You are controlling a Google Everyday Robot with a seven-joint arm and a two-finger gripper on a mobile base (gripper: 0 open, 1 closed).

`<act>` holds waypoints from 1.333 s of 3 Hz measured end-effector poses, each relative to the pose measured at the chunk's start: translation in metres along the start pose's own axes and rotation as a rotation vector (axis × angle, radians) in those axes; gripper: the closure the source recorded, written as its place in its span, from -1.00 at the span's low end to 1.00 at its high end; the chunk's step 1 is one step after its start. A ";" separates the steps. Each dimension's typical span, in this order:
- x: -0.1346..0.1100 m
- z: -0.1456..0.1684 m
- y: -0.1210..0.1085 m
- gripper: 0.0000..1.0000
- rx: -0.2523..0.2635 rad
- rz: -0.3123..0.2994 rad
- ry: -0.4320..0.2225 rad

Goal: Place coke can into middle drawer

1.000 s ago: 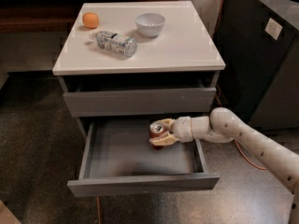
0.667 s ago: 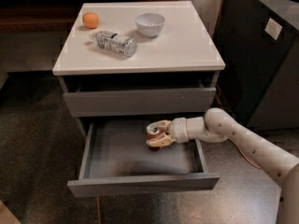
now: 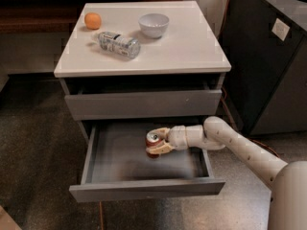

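The middle drawer (image 3: 144, 189) is pulled open below the first grey drawer front, showing its grey inner tray. The coke can (image 3: 153, 140), red with a silver top, stands upright inside the tray, right of its middle. My gripper (image 3: 155, 142) reaches in from the right on a white arm and its tan fingers (image 3: 160, 148) are closed around the can, low in the drawer. I cannot tell whether the can's base touches the tray floor.
On the white cabinet top (image 3: 187, 47) lie a clear plastic bottle (image 3: 119, 44) on its side, an orange (image 3: 92, 20) and a white bowl (image 3: 153, 25). A dark cabinet (image 3: 268, 66) stands to the right. The floor is speckled.
My gripper has carried the can a little further left and deeper into the open drawer. The drawer and the tabletop objects have not moved.
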State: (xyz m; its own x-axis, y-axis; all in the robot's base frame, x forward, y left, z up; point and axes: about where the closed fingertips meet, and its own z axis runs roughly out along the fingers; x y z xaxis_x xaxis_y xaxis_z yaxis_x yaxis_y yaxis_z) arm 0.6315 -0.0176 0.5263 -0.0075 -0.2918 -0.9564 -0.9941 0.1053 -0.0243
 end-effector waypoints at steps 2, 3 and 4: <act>0.041 0.048 0.004 1.00 -0.061 -0.007 -0.016; 0.052 0.061 0.002 1.00 -0.075 0.002 -0.029; 0.066 0.075 -0.001 0.50 -0.082 -0.010 -0.003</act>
State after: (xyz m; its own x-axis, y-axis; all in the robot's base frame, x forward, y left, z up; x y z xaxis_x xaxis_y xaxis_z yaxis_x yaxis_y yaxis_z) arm 0.6403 0.0344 0.4414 0.0029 -0.2897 -0.9571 -0.9997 0.0243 -0.0104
